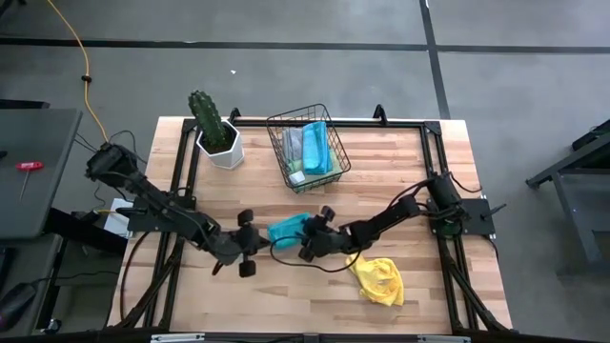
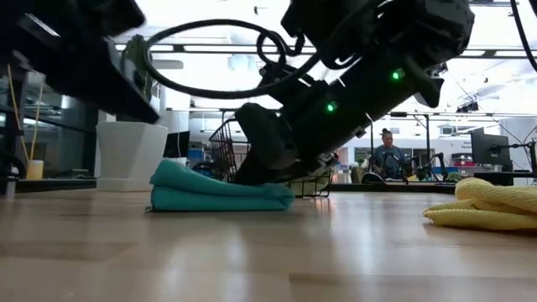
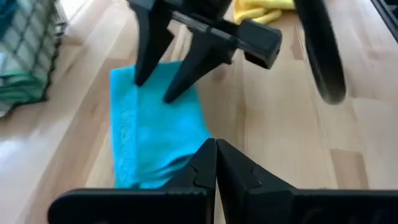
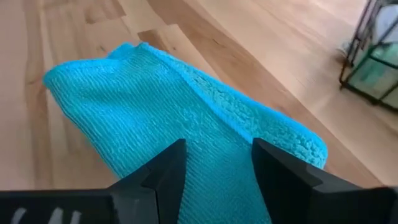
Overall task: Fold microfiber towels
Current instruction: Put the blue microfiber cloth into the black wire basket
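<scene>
My right gripper (image 4: pixel 211 163), fingers apart, presses on the folded teal towel (image 1: pixel 288 228) at table centre; the left gripper (image 3: pixel 216 163), fingers together, sits just beside it. It looks soft and floppy (light too), so I'd pinch a corner edge.

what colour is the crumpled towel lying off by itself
Yellow: the crumpled microfiber towel lies apart near the table's front edge, clearest in the high view.

No legible text, label, brand or number on anything; distant room background in low view possibly holds signage, unreadable.
</scene>
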Action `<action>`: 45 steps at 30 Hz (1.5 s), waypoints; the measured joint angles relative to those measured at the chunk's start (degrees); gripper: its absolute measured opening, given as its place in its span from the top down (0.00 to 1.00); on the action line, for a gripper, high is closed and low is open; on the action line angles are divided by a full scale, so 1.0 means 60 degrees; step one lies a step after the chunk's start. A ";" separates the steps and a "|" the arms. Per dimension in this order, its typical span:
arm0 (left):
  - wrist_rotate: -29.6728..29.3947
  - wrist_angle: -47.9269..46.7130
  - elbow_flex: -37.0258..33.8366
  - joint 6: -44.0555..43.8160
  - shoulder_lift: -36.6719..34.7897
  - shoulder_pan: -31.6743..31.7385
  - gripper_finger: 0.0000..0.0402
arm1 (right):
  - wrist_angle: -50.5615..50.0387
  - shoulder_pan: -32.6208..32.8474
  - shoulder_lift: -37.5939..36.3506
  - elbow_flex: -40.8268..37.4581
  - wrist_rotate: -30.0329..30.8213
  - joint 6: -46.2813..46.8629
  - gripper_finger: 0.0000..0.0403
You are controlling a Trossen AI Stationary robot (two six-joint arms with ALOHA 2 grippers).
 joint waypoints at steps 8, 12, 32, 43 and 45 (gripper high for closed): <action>0.0670 0.1861 0.0005 0.0975 0.1643 0.1233 1.00 | 0.0178 -0.0127 -0.0004 -0.0326 -0.0207 0.0479 0.56; 0.1109 0.2089 0.0009 0.1057 0.2397 0.1547 1.00 | 0.0196 -0.0127 -0.0004 -0.0326 -0.0208 0.0469 0.56; 0.1603 -0.0898 -0.0013 0.0306 0.1183 0.1181 1.00 | 0.0154 -0.0120 -0.0004 -0.0326 -0.0236 0.0461 0.56; 0.1281 -0.2567 0.0004 -0.0069 -0.0716 0.0537 1.00 | -0.0603 0.0150 -0.1742 -0.0330 -0.0003 0.0327 0.56; 0.1012 -0.2714 0.0006 -0.0250 -0.1033 0.0317 1.00 | -0.1391 0.0217 -0.2239 -0.0333 0.0117 0.1188 0.56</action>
